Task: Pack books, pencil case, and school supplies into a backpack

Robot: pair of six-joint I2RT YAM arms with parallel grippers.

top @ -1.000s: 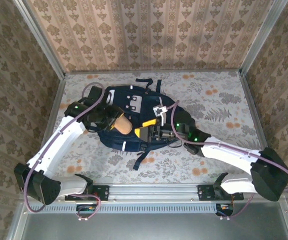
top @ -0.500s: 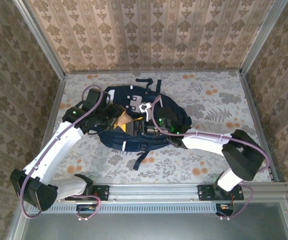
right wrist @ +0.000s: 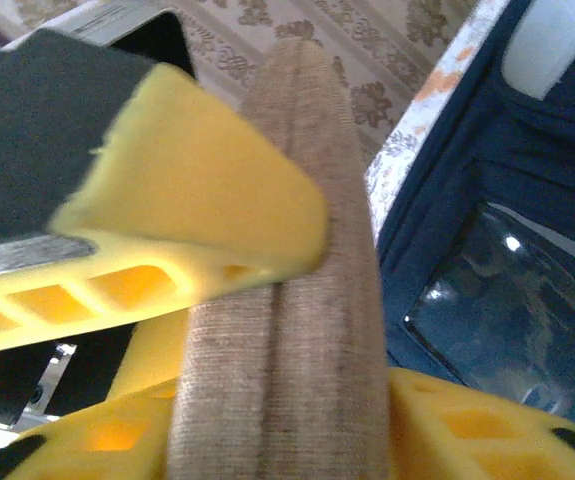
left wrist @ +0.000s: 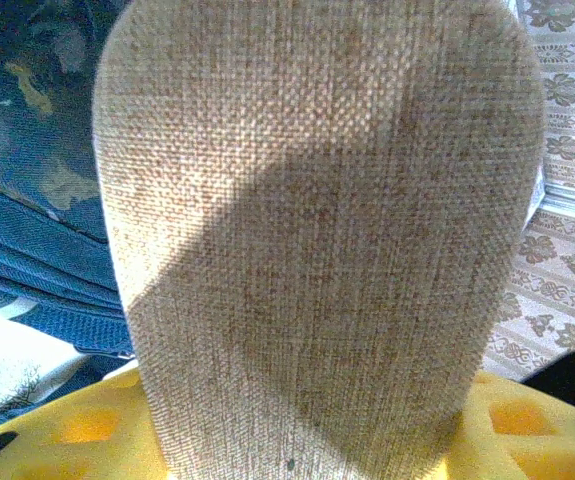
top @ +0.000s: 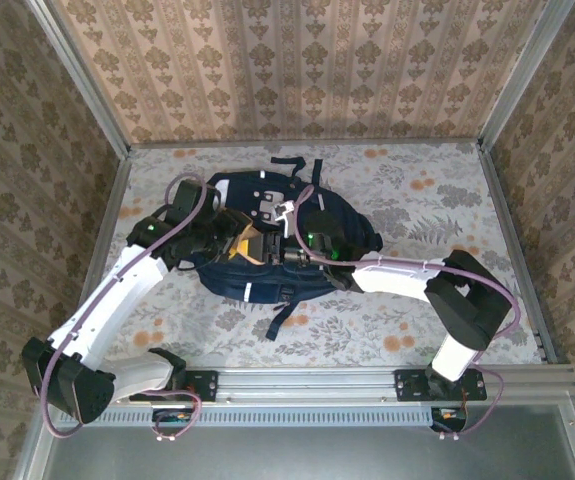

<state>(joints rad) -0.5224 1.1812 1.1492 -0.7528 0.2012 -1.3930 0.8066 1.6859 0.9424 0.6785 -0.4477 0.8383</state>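
Two grippers are on one thing here. The pencil case (left wrist: 317, 240), a tan woven pouch, is held over the left-centre of the backpack (top: 222, 278), which lies flat in the middle of the table (top: 417, 200).

Your left gripper (top: 225, 243) is clamped on the pouch. From its wrist camera the broad face of the pouch rises out from between the yellow fingers (left wrist: 67, 435) and hides nearly everything behind it.

Your right gripper (top: 285, 250) reaches in from the opposite side. Its wrist camera sees the pouch edge-on, standing between its two lower fingers (right wrist: 447, 425), which touch both flat sides. I read that as closed on the pouch, though you cannot tell how firmly. A third yellow finger at upper left lies against the pouch and is most likely the left gripper's.

The double hold makes sense. Gripped at one end, this pouch sticks out straight, but a second grip steadies it, or takes it over, and you can aim it at the bag's mouth.

Just beside the pouch, the right wrist view shows dark blue fabric and a glossy dark hollow, probably the opening. The pouch looks not yet inside.

Before you let either side go, make sure the other truly has it. Don't let the arms pull against each other.
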